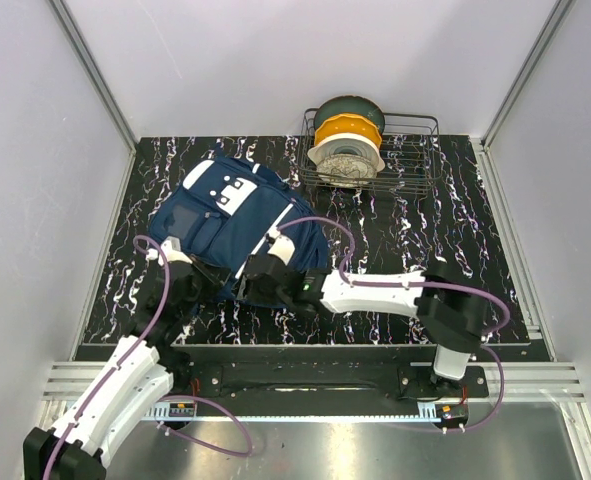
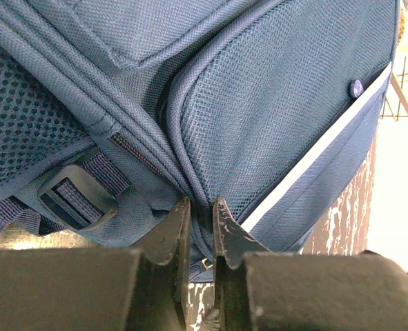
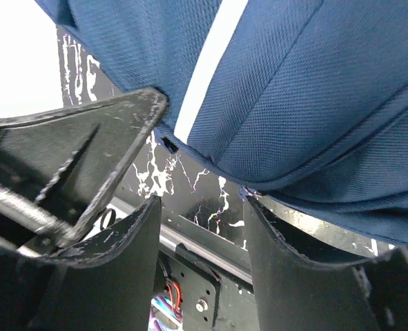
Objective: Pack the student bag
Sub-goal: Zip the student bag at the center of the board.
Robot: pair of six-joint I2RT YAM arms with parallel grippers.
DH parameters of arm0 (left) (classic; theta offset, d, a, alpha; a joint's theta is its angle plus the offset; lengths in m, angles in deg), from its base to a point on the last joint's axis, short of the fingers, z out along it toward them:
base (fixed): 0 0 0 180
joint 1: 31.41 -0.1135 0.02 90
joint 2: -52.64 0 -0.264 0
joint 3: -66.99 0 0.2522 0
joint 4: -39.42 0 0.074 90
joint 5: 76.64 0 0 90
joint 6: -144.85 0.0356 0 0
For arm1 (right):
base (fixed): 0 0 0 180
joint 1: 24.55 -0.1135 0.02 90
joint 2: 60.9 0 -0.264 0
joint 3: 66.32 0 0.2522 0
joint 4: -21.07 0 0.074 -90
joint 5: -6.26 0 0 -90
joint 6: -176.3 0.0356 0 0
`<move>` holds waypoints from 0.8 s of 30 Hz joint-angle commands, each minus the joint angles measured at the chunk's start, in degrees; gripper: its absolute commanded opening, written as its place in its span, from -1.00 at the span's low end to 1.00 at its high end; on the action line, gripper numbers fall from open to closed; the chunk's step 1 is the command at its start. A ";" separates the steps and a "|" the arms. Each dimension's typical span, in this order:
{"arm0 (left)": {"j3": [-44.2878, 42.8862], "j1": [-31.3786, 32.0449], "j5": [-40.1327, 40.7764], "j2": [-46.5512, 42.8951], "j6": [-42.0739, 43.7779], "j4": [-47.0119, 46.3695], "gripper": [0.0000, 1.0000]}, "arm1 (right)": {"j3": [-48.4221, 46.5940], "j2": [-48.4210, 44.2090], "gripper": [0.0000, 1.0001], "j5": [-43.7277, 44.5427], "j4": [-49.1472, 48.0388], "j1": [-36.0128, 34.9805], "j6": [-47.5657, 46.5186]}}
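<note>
The left gripper (image 2: pixel 201 210) is clenching the backpack's (image 2: pixel 259 103) lower seam. The right gripper (image 3: pixel 201 200) is gaping, released, under its hem. Dark marks on the white patches (image 1: pixel 237 188), upper left overhead, are looking too small to read.

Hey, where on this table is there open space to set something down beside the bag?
The widest bare stretch of table lies right of the student bag, between the wire basket and the right arm. A narrower patch sits behind the bag, back left. The bag's near edge is crowded: the left gripper and right gripper both meet it there.
</note>
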 commanded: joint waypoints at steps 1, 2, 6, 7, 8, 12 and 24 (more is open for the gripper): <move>-5.77 0.39 -7.22 0.44 6.05 -0.56 -1.00 | -2.42 3.53 0.11 5.42 0.62 -2.50 7.20; -5.95 0.39 -7.22 0.53 6.67 0.06 -1.00 | -1.98 3.10 0.11 6.74 0.61 -3.55 7.73; -5.43 0.39 -9.14 0.36 7.38 -0.72 -1.00 | -2.06 1.60 0.11 14.80 4.73 -5.75 8.70; -4.99 0.39 -9.15 0.18 7.12 -0.98 -1.00 | -1.80 1.34 0.11 15.70 5.61 -5.93 8.62; -4.90 0.39 -9.15 0.00 6.94 -1.33 -1.00 | -1.63 1.34 0.11 16.32 6.06 -6.11 8.88; -4.90 0.39 -9.24 -0.87 6.85 -1.08 -1.00 | -2.32 3.70 0.07 17.99 5.27 -6.11 7.40; -4.90 0.39 -9.94 -1.14 7.21 -0.81 -1.00 | -7.87 9.16 -0.18 24.06 5.97 -4.97 3.43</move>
